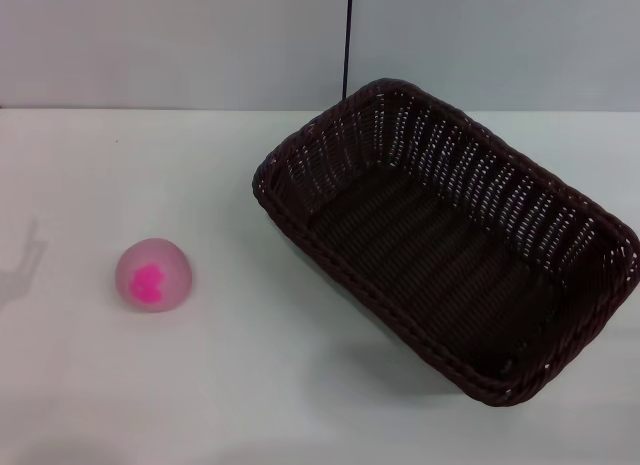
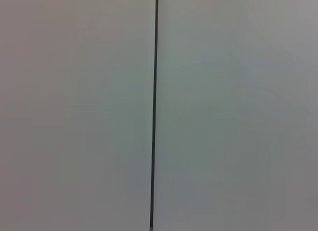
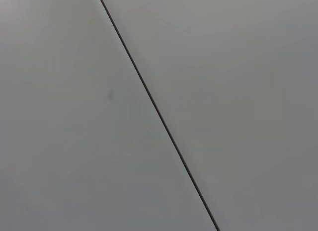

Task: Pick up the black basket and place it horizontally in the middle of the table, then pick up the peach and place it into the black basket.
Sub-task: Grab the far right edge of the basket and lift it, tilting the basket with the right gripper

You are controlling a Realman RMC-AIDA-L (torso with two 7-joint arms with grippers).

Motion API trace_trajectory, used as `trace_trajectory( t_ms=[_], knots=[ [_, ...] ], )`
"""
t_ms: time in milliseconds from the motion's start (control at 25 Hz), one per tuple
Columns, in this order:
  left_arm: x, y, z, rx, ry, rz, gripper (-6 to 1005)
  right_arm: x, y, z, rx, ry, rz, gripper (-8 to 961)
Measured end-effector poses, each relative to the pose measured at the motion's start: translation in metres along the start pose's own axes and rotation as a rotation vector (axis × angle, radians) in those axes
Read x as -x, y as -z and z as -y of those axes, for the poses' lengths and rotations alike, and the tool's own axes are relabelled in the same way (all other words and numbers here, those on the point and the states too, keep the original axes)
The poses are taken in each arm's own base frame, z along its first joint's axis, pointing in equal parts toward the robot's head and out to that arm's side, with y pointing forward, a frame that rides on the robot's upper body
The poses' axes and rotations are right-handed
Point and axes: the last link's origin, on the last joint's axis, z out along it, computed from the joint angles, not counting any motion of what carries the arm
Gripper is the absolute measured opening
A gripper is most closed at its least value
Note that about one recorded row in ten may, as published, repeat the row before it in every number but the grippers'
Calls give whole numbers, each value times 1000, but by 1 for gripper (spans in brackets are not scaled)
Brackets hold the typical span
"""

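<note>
On the table (image 1: 200, 385), neither gripper shows; black basket (image 1: 450, 235) lies askew.

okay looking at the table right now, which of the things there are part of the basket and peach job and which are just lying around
Part of the job:
- the large dark brown-black woven wicker basket, sitting at an angle on the right, empty
- the small round pale-pink toy peach with a magenta blotch, on the left, apart from the basket
- the wide white table

Just lying about:
- nothing else; neither gripper is in view

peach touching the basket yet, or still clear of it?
Apart. The head view shows bare table between the peach and the black basket.
</note>
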Motion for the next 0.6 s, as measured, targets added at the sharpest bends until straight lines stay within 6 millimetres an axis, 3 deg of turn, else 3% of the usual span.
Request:
trace_trajectory(
  t_ms=[360,480,600],
  knots=[
    [2,-2,1,-4,37,13,846,2,-1,3,14,7,-6,701],
    [3,-6,2,7,67,22,845,12,-5,4,116,-7,-28,701],
    [3,-9,4,16,78,23,845,35,-17,10,286,-45,-101,701]
  ],
)
